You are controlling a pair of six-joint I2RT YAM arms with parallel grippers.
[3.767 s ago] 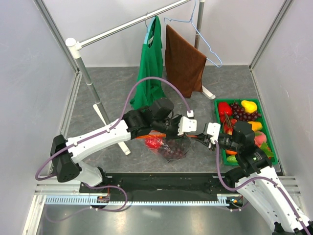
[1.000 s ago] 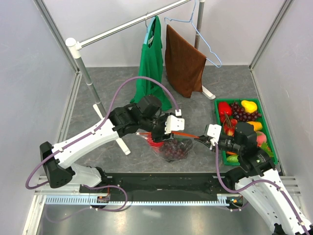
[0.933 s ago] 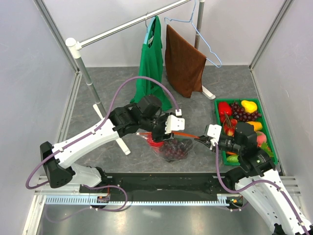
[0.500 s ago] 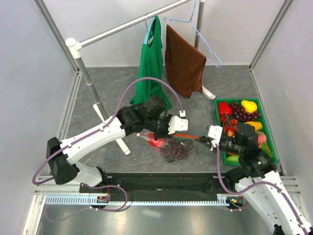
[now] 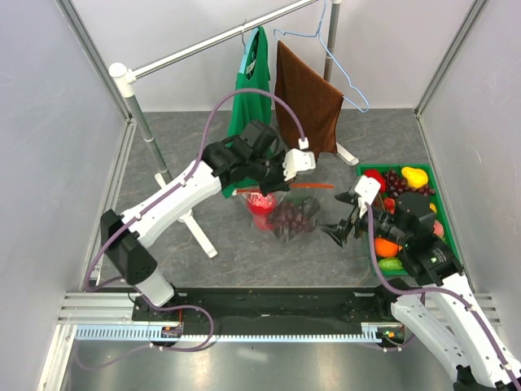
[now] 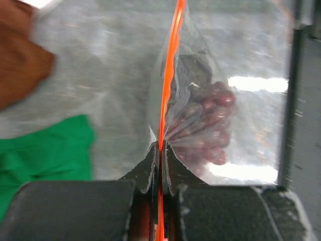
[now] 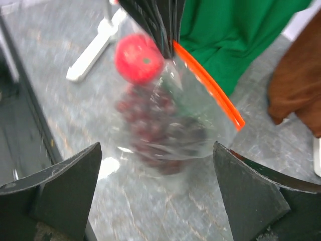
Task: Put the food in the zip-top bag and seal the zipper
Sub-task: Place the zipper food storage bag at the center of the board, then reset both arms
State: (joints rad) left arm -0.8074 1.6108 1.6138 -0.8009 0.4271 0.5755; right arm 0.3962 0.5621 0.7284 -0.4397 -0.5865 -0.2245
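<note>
The zip-top bag (image 5: 286,215) hangs clear of the table with a red apple (image 5: 260,204) and dark purple grapes (image 5: 295,217) inside. My left gripper (image 5: 274,182) is shut on its orange-red zipper (image 5: 313,186). In the left wrist view the jaws (image 6: 160,150) pinch the zipper strip (image 6: 169,70), with the grapes (image 6: 203,120) showing beyond. My right gripper (image 5: 347,213) stands wide open just right of the bag, holding nothing. Its wrist view shows the bag (image 7: 173,130), the apple (image 7: 139,58) and the zipper (image 7: 208,90) ahead of the spread fingers (image 7: 60,186).
A green tray (image 5: 392,166) with more toy fruits sits at the right, behind my right arm. A clothes rack (image 5: 146,134) stands at the back, carrying a green garment (image 5: 251,90), a brown cloth (image 5: 308,106) and a wire hanger (image 5: 342,65). Its white foot (image 5: 195,232) lies left of the bag.
My right gripper has let go of the zipper end, opened wide and drawn back. My left gripper has closed on the zipper and moved the bag toward the back.
</note>
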